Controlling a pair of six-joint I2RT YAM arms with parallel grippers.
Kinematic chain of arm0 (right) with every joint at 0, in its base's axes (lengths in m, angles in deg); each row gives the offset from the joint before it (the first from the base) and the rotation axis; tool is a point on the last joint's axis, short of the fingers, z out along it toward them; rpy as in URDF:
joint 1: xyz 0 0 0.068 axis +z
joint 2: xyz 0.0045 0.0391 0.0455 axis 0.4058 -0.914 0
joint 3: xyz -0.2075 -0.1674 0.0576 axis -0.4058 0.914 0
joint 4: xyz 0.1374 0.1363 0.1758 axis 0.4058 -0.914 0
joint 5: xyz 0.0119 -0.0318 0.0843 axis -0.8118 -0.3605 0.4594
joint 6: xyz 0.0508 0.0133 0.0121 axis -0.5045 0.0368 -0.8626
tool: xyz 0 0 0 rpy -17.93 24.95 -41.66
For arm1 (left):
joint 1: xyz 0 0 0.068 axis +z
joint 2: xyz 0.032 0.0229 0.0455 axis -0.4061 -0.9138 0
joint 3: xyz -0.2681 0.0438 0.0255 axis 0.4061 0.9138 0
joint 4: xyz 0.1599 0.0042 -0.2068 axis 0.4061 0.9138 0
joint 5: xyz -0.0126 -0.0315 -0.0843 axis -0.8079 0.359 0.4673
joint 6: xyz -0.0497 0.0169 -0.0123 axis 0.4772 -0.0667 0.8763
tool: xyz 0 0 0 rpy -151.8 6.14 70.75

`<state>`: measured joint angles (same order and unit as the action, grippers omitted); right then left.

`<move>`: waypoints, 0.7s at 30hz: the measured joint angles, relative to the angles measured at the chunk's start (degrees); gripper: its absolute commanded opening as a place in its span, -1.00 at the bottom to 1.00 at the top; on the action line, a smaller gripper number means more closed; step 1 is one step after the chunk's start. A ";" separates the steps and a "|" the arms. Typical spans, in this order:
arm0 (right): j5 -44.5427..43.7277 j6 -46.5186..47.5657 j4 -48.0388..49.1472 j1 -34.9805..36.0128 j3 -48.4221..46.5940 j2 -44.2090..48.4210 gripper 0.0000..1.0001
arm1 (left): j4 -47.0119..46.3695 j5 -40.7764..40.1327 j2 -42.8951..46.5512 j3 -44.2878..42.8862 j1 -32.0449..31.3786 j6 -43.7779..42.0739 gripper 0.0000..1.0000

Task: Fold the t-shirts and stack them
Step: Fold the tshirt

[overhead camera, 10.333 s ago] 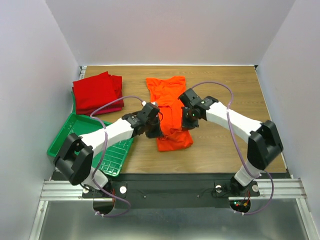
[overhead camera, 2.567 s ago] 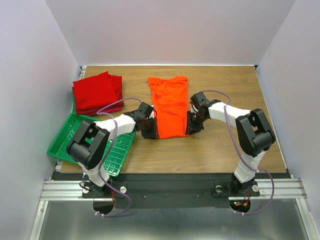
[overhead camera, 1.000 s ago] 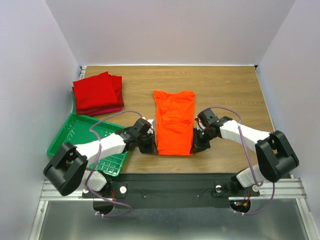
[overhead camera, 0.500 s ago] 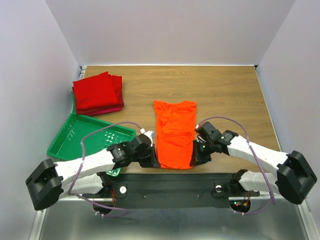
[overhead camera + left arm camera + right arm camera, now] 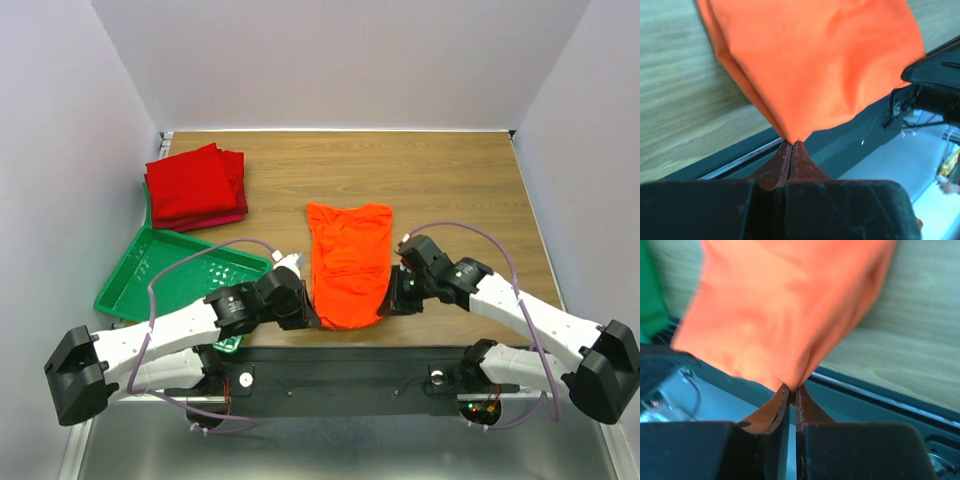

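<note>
Wooden table [image 5: 450, 180] under me — red t-shirts [image 5: 195, 185] stacked far left, green tray [image 5: 150, 270] nearer on the left, orange t-shirt [image 5: 348, 265] lying toward my near edge.

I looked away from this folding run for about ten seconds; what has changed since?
The left gripper and right gripper, each shut on a near corner of the orange t-shirt, drew back toward their bases, dragging it to the near edge of the table and straightening it. The stack of red t-shirts and the green tray stayed put.
</note>
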<state>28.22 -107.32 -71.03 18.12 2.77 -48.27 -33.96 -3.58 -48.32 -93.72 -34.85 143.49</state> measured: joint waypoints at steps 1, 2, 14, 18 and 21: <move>-0.57 -0.22 0.04 0.02 -0.92 -0.42 -0.99 | 0.59 -0.63 -0.68 -1.38 0.00 -0.17 -1.00; -1.70 -0.44 0.07 0.02 -2.71 -1.18 -0.99 | 1.36 -1.66 -1.18 -2.93 0.00 -0.28 -1.00; -12.22 -1.49 -0.11 0.02 -12.96 -3.50 -0.98 | 2.38 -8.04 -2.16 -12.07 1.97 -0.33 -1.00; -15.74 -1.38 -0.66 0.02 -14.73 -4.76 -0.95 | 2.60 -8.13 -6.05 -15.80 4.07 -1.84 -1.00; -18.21 -1.03 -1.20 0.00 -16.26 -5.84 -0.94 | 2.54 -7.80 -8.50 -18.25 5.95 -3.28 -1.00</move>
<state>10.02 -108.34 -72.23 18.12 -13.49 -54.11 -31.43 -11.38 -56.82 -111.97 -28.90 140.22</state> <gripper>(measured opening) 0.103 0.029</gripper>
